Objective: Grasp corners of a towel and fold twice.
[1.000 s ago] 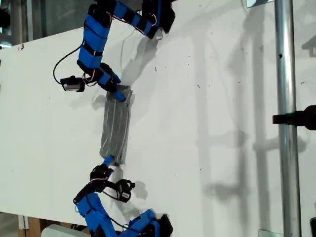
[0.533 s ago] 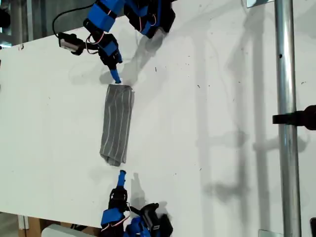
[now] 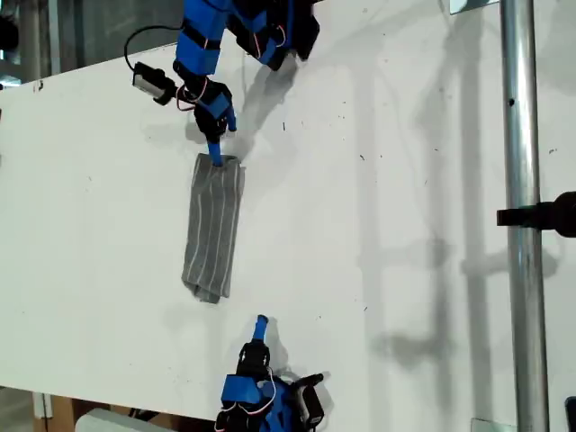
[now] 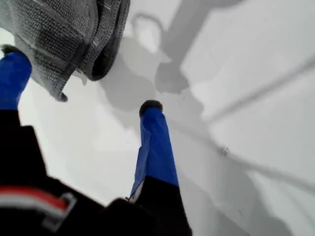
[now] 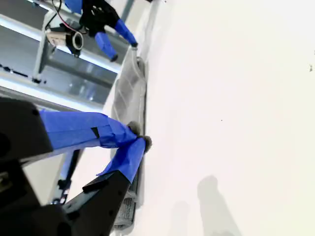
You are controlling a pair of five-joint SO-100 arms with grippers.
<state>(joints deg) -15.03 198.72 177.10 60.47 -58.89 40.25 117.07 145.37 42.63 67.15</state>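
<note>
Obs.: the towel (image 3: pixel 214 229) is lying on the white table (image 3: pixel 405 180) as a long narrow strip, layers stacked along its length. Neither claw is gripping it.

The first gripper (image 3: pixel 216 153) is hovering right at one short end of the towel. In its wrist view the two fingers are standing wide apart, the folded edge sitting just beside one finger and nothing between them.

The second gripper (image 3: pixel 261 321) is sitting off the opposite short end, clearly apart from the cloth. Its fingertips are meeting and pinching nothing.

Judgement: the lengthwise fold is looking finished, and the arms are sitting between folds, so the end-to-end fold is probably in hand now.

Next move, as judged: one claw is needing to close on the stacked corners (image 3: pixel 236 162) at a short end, catching every layer, then carry that end over to the far end. The second gripper is needing to spread first if it is to help.
</note>
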